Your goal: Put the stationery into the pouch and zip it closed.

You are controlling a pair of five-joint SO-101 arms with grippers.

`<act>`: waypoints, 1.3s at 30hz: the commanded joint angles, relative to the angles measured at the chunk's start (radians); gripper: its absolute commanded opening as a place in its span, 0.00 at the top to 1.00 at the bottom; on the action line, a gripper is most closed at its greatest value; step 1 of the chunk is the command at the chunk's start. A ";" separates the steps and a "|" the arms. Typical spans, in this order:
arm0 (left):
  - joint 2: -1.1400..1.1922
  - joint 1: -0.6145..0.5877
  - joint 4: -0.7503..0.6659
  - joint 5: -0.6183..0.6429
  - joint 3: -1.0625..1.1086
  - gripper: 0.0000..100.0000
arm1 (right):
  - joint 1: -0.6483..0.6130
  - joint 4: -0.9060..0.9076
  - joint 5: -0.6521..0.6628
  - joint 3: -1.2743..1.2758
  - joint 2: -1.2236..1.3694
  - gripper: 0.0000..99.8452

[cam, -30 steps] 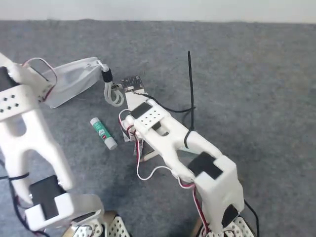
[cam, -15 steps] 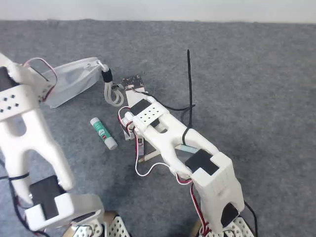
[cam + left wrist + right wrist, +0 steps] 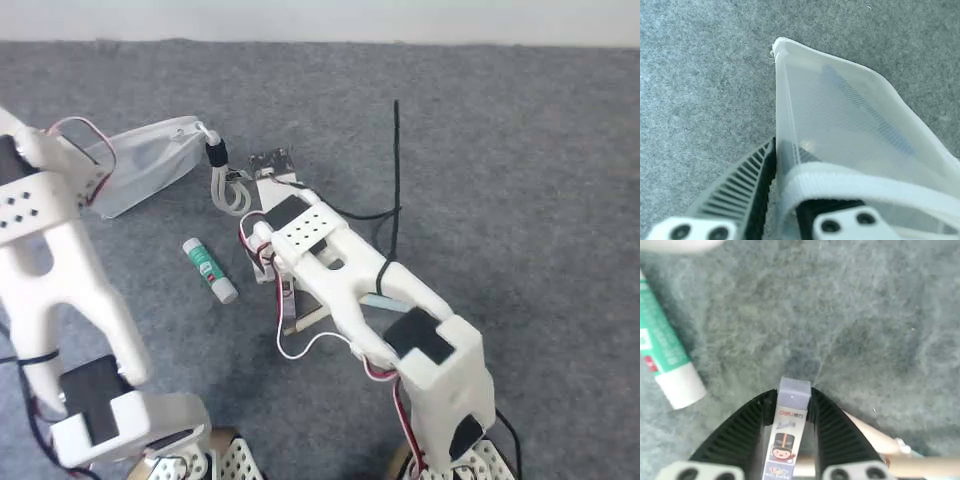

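Pouch [image 3: 150, 165]: translucent white mesh, soft, flat-ish, with a white fabric band along the edge. It sits at the far left of the grey carpet [image 3: 520, 200], right by the left arm's wrist. At its right end are a black bead and a white cord loop [image 3: 230, 192], and the loop hangs onto the carpet. In the left wrist view a long bluish shape shows through the mesh wall; cannot tell what it is. The left gripper [image 3: 787, 150] is clamped on the pouch edge, one ribbed black jaw outside the wall, the other showing dark through the mesh. Cannot tell if the pouch is lifted or resting.

The right gripper [image 3: 792, 392] is closed around an eraser [image 3: 789, 432], a small block with a grey-lilac end and a printed sleeve. It is held end-out between the ribbed jaws, low over the carpet. Cannot tell if the eraser touches the carpet.

A glue stick [image 3: 210, 270] with a white body and green label lies flat on the carpet between the two arms. It is near the right gripper, not touching it, and apart from the pouch. A pencil [image 3: 310, 318] of pale wood lies partly under the right arm.
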 commanded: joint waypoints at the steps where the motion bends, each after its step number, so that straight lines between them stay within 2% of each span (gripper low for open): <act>1: -0.008 -0.006 -0.023 0.009 -0.033 0.99 | 0.008 0.042 -0.006 -0.068 -0.116 0.99; 18: -0.008 -0.006 -0.021 0.009 -0.031 0.99 | 0.004 0.243 -0.006 -0.068 -0.392 0.99; 39: -0.008 -0.002 -0.018 0.009 -0.031 0.99 | 0.002 0.412 -0.006 -0.068 -0.610 0.99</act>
